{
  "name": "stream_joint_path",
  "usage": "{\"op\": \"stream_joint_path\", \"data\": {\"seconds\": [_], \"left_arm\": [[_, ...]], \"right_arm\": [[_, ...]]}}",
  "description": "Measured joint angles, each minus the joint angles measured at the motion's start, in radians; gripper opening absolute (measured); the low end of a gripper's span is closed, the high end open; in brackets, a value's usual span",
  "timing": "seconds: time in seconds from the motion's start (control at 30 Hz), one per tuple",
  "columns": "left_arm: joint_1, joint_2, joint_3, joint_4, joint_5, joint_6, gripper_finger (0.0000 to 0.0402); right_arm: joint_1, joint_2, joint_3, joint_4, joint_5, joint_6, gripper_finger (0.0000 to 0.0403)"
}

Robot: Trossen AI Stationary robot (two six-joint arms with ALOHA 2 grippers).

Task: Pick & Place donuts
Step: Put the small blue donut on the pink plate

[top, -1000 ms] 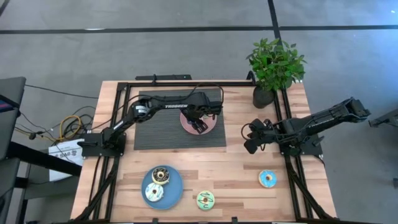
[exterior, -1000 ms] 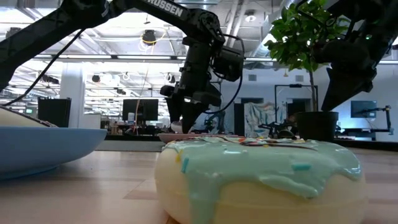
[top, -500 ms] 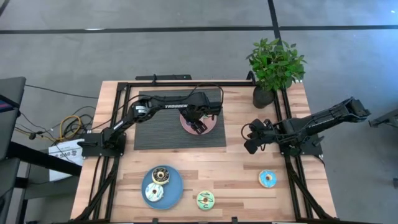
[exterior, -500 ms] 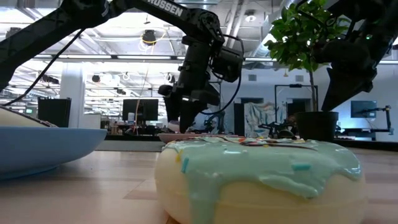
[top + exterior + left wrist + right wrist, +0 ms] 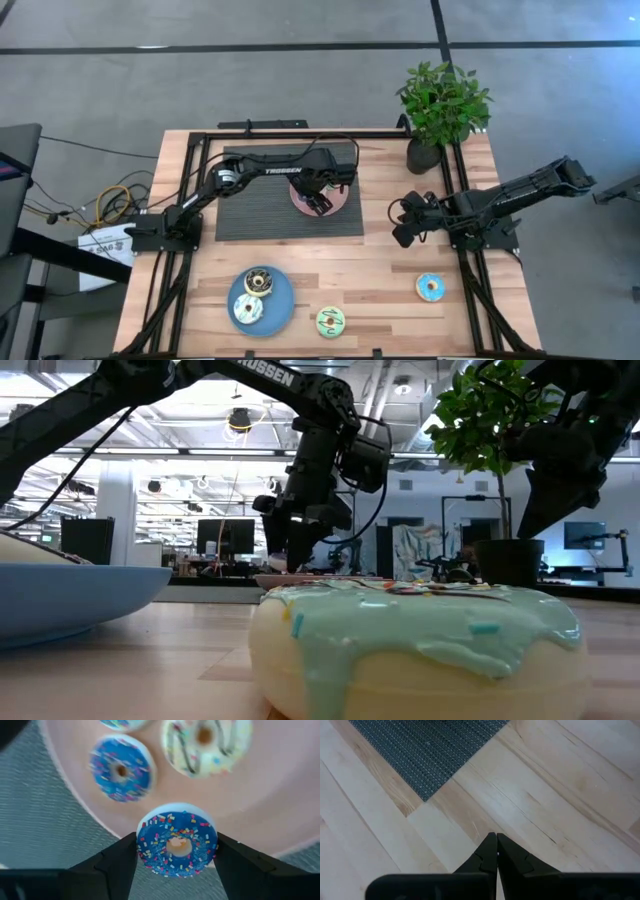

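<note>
My left gripper (image 5: 319,202) hangs over the pink plate (image 5: 299,196) on the grey mat and is shut on a dark-blue iced donut with sprinkles (image 5: 176,840). The plate (image 5: 260,795) holds a second blue donut (image 5: 121,768) and a white one with brown stripes (image 5: 206,740), both lying flat. A blue plate (image 5: 280,300) carries a brown donut (image 5: 258,282) and a white one (image 5: 247,310). A lime green donut (image 5: 330,321) and a light blue one (image 5: 431,287) lie on the wood. My right gripper (image 5: 402,228) is shut over bare wood (image 5: 496,851). My left gripper pinches the blue sprinkled donut by its outer rim (image 5: 141,845), one finger (image 5: 120,862) on each side of the ring. The fingers come from above, pointing down. The donut stays level, icing up, over the plate's edge and looks lifted above it.
The ribbed grey mat (image 5: 255,215) lies under the pink plate. A potted plant (image 5: 441,105) stands at the far right corner. In the low view a teal iced donut (image 5: 415,650) fills the foreground. Open wood lies between the mat and the blue plate.
My left gripper has shifted slightly toward the table's left over the pink plate. The right arm has kept still.
</note>
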Motion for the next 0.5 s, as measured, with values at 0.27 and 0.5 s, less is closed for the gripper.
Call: {"op": "stream_joint_path", "data": {"seconds": [0.27, 0.5], "left_arm": [[-0.001, 0.0, 0.0, -0.013, -0.055, -0.019, 0.0236], [-0.017, 0.0, 0.0, -0.016, -0.049, -0.06, 0.0236]], "right_arm": [[0.0, 0.0, 0.0, 0.0, 0.0, 0.0, 0.0], [0.0, 0.0, 0.0, 0.0, 0.0, 0.0, 0.0]]}}
